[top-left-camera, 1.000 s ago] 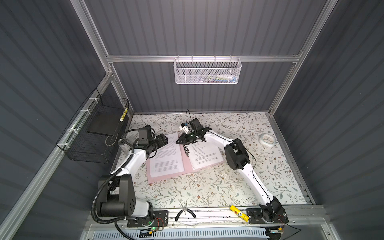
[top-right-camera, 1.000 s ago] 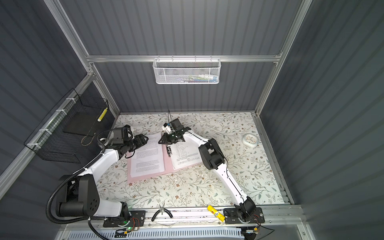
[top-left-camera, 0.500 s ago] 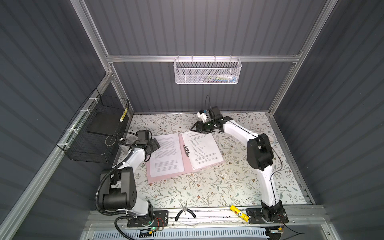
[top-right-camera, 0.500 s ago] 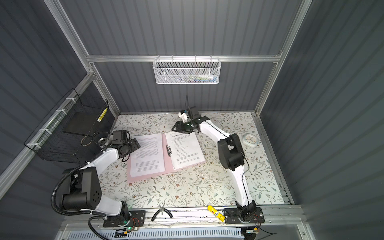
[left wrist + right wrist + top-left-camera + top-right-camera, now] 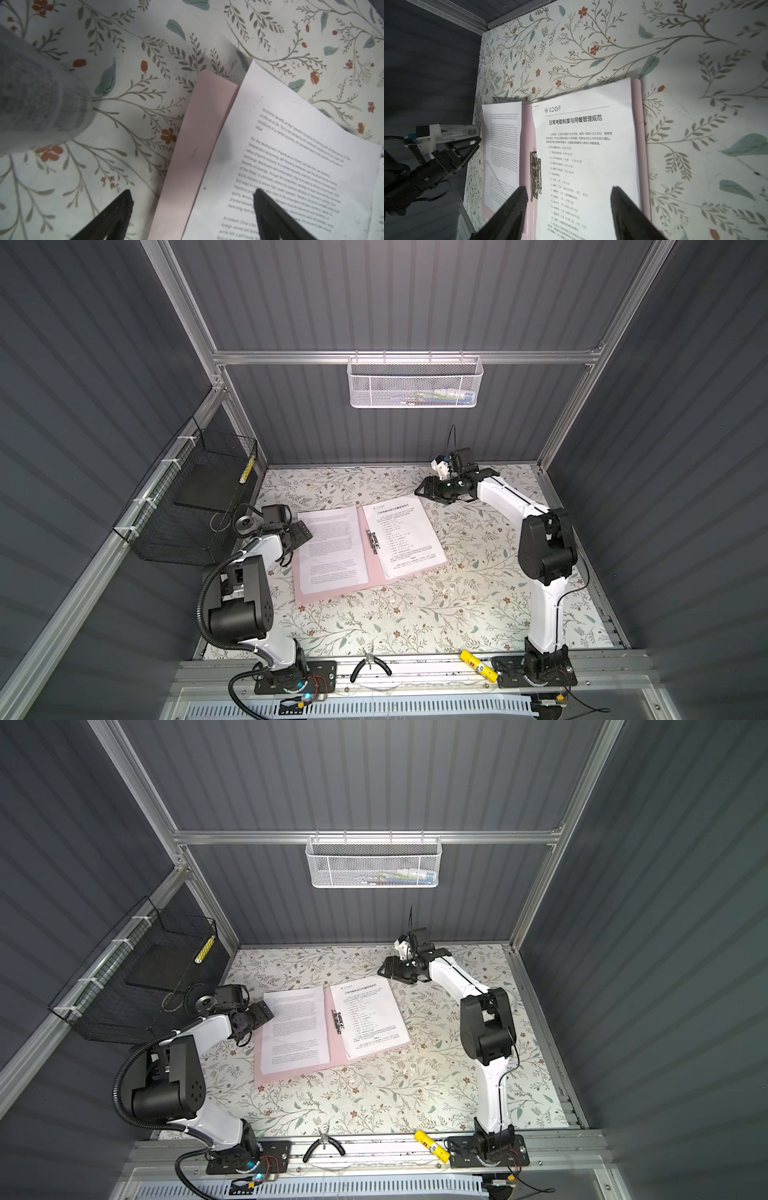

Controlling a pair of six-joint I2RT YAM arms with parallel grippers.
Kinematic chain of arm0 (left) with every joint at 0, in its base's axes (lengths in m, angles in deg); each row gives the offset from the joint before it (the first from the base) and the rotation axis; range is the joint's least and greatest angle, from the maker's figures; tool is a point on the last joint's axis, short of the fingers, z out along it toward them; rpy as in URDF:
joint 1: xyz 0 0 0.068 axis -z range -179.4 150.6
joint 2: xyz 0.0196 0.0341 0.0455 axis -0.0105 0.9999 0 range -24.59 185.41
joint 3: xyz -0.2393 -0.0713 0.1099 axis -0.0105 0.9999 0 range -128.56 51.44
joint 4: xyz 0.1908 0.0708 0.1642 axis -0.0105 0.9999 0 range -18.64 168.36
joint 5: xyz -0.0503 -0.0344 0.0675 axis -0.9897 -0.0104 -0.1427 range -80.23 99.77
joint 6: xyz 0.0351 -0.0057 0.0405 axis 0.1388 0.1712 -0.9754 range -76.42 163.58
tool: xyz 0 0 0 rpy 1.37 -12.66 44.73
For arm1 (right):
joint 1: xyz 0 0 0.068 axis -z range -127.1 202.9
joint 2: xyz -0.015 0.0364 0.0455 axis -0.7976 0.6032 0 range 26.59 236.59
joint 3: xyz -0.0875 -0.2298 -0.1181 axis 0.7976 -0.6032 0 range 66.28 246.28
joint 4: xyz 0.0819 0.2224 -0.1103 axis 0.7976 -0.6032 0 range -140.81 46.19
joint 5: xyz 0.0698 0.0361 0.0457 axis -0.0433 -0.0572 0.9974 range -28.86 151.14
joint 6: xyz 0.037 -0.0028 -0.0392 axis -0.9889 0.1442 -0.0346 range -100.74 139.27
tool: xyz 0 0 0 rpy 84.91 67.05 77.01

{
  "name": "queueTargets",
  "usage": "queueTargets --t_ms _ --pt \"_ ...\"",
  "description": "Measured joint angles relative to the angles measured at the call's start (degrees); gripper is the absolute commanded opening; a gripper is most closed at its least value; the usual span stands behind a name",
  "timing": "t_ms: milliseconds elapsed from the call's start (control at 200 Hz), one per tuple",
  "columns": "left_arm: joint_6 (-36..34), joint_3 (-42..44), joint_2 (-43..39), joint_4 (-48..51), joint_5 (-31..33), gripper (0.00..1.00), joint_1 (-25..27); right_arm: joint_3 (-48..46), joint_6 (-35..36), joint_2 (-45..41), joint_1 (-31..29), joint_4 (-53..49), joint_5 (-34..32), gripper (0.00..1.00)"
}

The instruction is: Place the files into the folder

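The pale-pink folder (image 5: 332,593) (image 5: 291,1071) lies open on the floral table. One of the files (image 5: 330,547) rests on its left half. A sheet with a bold heading (image 5: 405,539) (image 5: 581,145) lies on the right half, beside the metal clip (image 5: 372,541) (image 5: 535,172). My left gripper (image 5: 301,531) (image 5: 192,196) is open, low over the folder's left edge (image 5: 193,135), holding nothing. My right gripper (image 5: 422,490) (image 5: 569,191) hangs open and empty above the table, past the folder's far right corner.
A black wire basket (image 5: 195,506) hangs on the left wall and a white mesh basket (image 5: 415,383) on the back rail. Pliers (image 5: 370,668) and a yellow tube (image 5: 478,664) lie on the front rail.
The right gripper drew back from the folder's spine toward the far right and opened wider. The left gripper retreated from the left sheet to the folder's left edge, opening further.
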Motion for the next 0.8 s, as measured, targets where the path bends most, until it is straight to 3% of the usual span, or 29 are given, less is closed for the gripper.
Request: queueTargets --t_ms 285,550,801 --pt "-2.3 -4.4 7.5 -3.9 -11.0 0.91 -1.3 0.1 0.3 0.0 0.2 -0.1 1.3 0.66" --pt "0.3 -4.8 10.4 -10.3 -20.4 0.86 -1.3 -1.9 -3.0 0.0 -0.8 3.7 5.6 0.63" --pt "3.8 -2.8 10.4 -14.8 -22.6 0.86 -0.3 -5.2 -7.2 0.7 -5.5 7.7 8.2 0.62"
